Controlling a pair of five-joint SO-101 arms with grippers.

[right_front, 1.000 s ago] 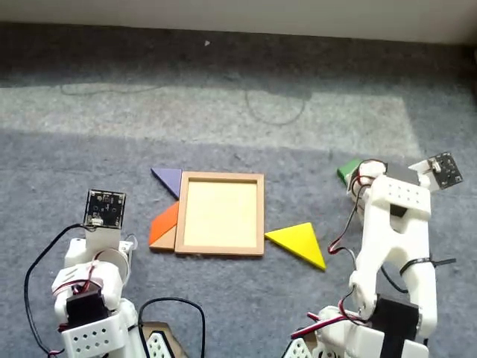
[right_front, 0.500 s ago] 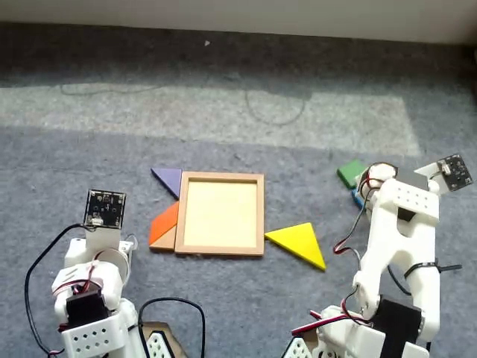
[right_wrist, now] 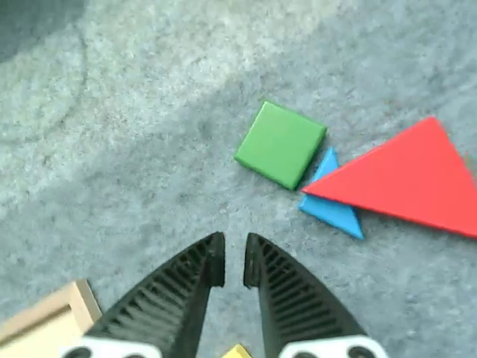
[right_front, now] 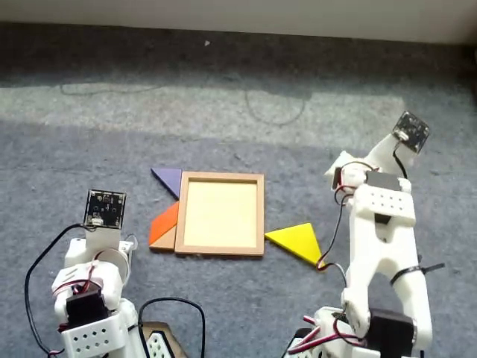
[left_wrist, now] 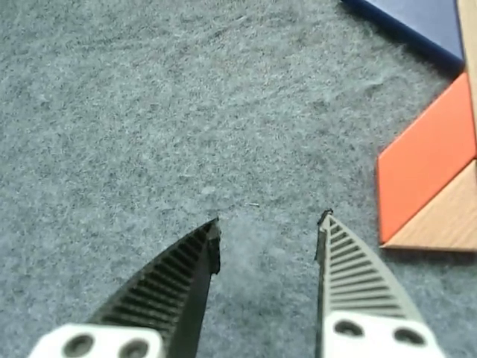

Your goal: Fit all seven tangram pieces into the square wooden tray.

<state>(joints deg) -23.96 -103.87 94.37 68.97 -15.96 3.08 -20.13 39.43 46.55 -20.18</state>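
Note:
The square wooden tray (right_front: pixel 258 216) lies mid-table with nothing in it. Against its left side lie a purple triangle (right_front: pixel 168 179), an orange piece (right_front: pixel 164 222) and a tan triangle (right_front: pixel 165 240). A yellow triangle (right_front: pixel 297 242) lies off its right corner. In the right wrist view a green square (right_wrist: pixel 281 144), a small blue triangle (right_wrist: pixel 332 203) and a red triangle (right_wrist: pixel 402 183) lie on the carpet beyond my right gripper (right_wrist: pixel 233 257), whose fingers are nearly together with nothing between them. My left gripper (left_wrist: pixel 270 224) is open over bare carpet, near the orange piece (left_wrist: pixel 428 160).
Grey carpet covers the table. The right arm (right_front: pixel 380 224) stands to the right of the yellow triangle. The left arm (right_front: pixel 93 283) sits folded at the near left. The tray's corner (right_wrist: pixel 52 317) lies close to the right gripper.
The right arm has swung left and away from the near edge, its wrist camera rising. It now covers the green square in the high view. The left arm has not moved.

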